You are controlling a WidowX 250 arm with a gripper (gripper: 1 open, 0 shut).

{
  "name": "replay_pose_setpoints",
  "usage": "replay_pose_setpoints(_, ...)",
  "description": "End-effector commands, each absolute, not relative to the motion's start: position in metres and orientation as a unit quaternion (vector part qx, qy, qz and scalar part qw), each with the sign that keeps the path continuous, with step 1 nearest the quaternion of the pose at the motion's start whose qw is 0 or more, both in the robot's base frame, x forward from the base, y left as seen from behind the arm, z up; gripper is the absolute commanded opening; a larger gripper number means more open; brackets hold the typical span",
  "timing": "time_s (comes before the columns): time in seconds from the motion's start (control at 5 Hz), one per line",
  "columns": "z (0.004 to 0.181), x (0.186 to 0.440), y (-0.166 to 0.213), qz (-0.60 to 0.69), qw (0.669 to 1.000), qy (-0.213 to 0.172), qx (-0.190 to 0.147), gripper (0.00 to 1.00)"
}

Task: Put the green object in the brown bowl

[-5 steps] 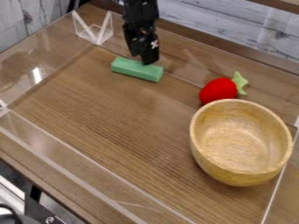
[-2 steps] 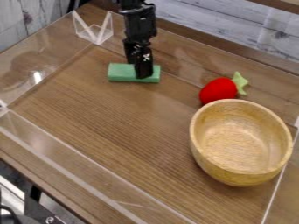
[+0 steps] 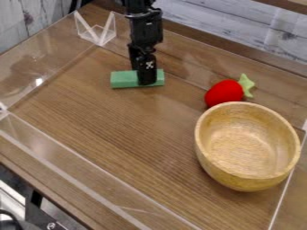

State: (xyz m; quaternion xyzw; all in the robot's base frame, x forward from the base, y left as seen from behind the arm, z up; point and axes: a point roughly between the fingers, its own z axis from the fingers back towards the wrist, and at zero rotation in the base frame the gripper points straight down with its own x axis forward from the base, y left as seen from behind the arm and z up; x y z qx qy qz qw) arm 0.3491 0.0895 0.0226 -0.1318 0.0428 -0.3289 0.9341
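The green object (image 3: pixel 124 80), a small flat mint-green block, lies on the wooden table at the upper left. My black gripper (image 3: pixel 146 70) points steeply down onto the block's right end. Its jaws stand open, with the lower fingertips at the block and hiding that end of it. Whether they touch the block is unclear from this angle. The brown bowl (image 3: pixel 247 181), large, round and wooden, sits empty at the lower right, well apart from the gripper.
A red strawberry-like toy (image 3: pixel 224 92) with a green top lies just above the bowl's far rim. Low clear plastic walls (image 3: pixel 27 83) ring the wooden table, and a clear stand (image 3: pixel 96 31) sits in the far left corner.
The gripper has come down and slightly toward the camera onto the block. The block has shifted a little nearer and turned from slanted to nearly level in the picture.
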Motion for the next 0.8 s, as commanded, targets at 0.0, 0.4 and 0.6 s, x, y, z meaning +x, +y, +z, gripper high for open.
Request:
replay_pose_setpoints(0.0,0.035,0.352,0.073,-0.336,0.932,0.045,-0.126,0.0)
replay_pose_setpoints(0.4,0.033,0.355,0.063,-0.316,0.938,0.059,-0.132,0.0)
replay_pose_setpoints(0.6,0.028,0.355,0.066,-0.301,0.942,0.058,-0.134,0.0)
